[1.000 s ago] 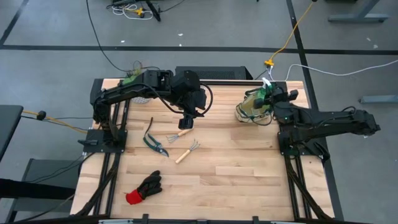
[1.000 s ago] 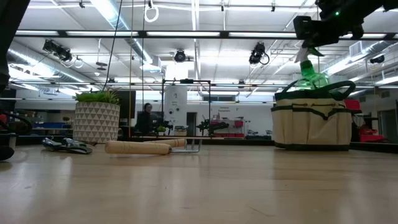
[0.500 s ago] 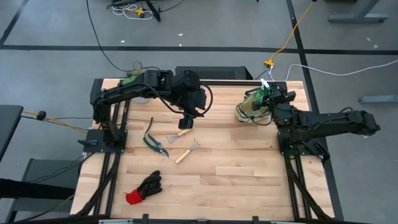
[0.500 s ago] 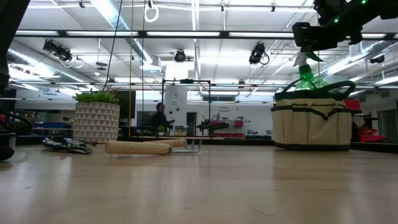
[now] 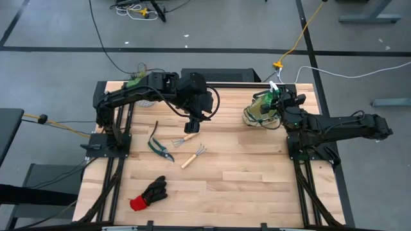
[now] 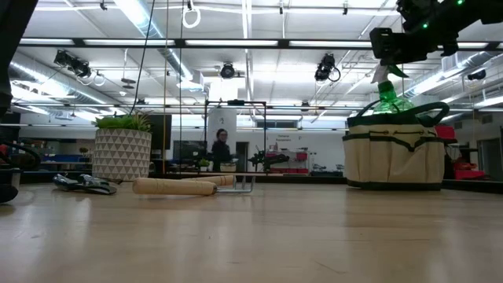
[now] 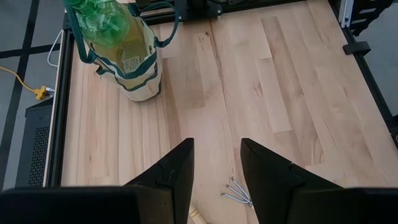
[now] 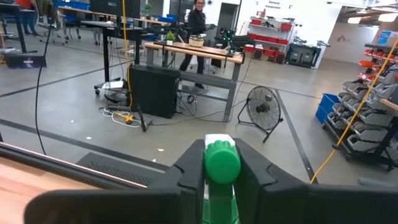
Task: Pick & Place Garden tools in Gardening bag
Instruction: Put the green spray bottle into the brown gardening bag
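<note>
The beige gardening bag [image 5: 259, 114] stands at the table's far right, and it also shows in the low view [image 6: 393, 154]. The green spray bottle [image 6: 387, 93] stands upright in it, with its top above the rim. My right gripper [image 6: 402, 44] is shut on the bottle's top. My left gripper [image 7: 214, 169] is open and empty. It hovers over a wooden-handled hand tool [image 5: 182, 139] at mid-table. The second wooden-handled tool [image 5: 192, 156], the shears [image 5: 158, 145] and the black glove with red cuff [image 5: 148, 194] lie flat on the table. My right gripper pinches the spray bottle's green top [image 8: 222, 163] between its two fingers [image 8: 189, 175]. The fingers lie about level and come from the table's right side. The bottle stands upright, its lower body inside the bag [image 6: 393, 154] and its neck above the rim.
The plant in its white pot [image 6: 122, 153] stands at the far left, mostly under my left arm in the high view. Bare wood [image 5: 244, 179] lies between the tools and the bag. A person shows far off in the room behind the table.
My right gripper has gone down a little with the spray bottle, which now sits slightly deeper in the bag and stays upright. It has kept still for the last half second.
</note>
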